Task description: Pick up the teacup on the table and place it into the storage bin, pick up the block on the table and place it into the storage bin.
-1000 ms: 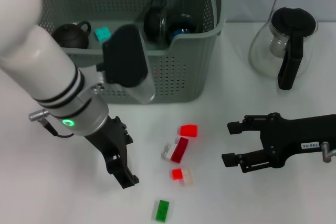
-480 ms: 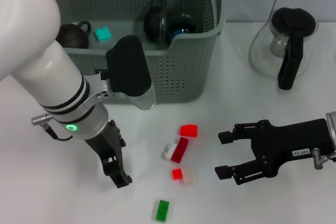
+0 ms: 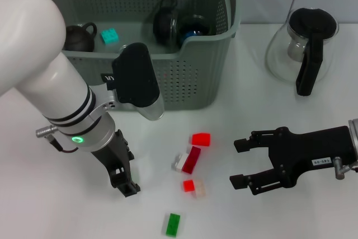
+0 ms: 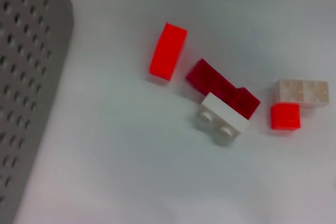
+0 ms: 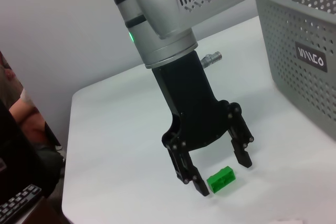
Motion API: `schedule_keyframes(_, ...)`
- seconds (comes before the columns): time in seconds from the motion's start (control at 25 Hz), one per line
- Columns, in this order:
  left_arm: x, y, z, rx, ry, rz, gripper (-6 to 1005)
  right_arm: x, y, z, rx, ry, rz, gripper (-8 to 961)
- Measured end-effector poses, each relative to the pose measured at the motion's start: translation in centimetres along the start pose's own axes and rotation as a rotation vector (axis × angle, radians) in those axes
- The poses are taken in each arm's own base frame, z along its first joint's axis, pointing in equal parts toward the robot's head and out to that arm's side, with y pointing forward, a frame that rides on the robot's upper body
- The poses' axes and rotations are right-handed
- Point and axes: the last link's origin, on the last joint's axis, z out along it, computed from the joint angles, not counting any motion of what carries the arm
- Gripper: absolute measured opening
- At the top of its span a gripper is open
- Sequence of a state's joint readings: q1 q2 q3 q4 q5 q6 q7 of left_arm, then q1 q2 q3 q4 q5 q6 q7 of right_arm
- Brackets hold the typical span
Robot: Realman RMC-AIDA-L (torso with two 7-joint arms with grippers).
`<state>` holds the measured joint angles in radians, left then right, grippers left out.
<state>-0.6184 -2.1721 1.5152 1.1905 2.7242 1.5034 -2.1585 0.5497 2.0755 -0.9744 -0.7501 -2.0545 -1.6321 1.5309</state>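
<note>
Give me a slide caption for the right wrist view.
Open left hand poised above the table beside a green block, storage bin alongside.

Table [image 3: 67, 211]: white, plain surface carrying everything listed here.
Storage bin [image 3: 190, 85]: grey, perforated, standing at the far side of the table; orange clip on its rim corner.
Glass pot [image 3: 305, 48]: clear body, black lid and handle, upright at the far right, well apart from the bin.
Bright red block [image 3: 201, 139]: lies alone, nearest the bin's front wall.
Dark red block [image 3: 192, 159]: just beside the bright red one, touching a white block [image 3: 179, 162].
Small red block [image 3: 188, 185]: touching a pale translucent block [image 3: 198, 189].
Green block [image 3: 173, 224]: lies nearest the table's front edge, apart from the others.
</note>
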Motion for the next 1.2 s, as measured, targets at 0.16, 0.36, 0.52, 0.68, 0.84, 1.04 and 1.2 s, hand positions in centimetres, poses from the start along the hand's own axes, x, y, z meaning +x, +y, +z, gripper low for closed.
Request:
schedule_keyframes(0.16,-0.3,0.0,0.3,-0.007,-0.004,-0.005,760,0.1,0.0,0.0,0.002,-0.001,0.002,912)
schedule_keyframes(0.36,-0.5,0.0,0.6,-0.011,-0.006,-0.007,630,0.1,0.0,-0.1,0.005,-0.002,0.003,915)
schedule_keyframes(0.52,-0.6,0.0,0.7,-0.011,-0.007,-0.009,628,0.1,-0.1,-0.1,0.006,-0.002,0.003,916)
schedule_keyframes(0.68,-0.7,0.0,0.9,-0.01,-0.006,-0.016,601,0.1,-0.1,-0.1,0.009,-0.002,0.003,916)
schedule_keyframes(0.84,-0.6,-0.1,0.9,-0.01,0.006,-0.03,547,0.1,-0.1,-0.1,0.01,-0.002,0.005,916)
schedule_keyframes(1.04,-0.5,-0.1,0.9,-0.011,0.004,-0.03,476,0.1,-0.1,-0.1,0.011,-0.004,0.007,917)
schedule_keyframes(1.2,0.0,0.2,-0.8,-0.062,0.075,-0.059,419,0.1,-0.1,-0.1,0.014,-0.004,0.007,917)
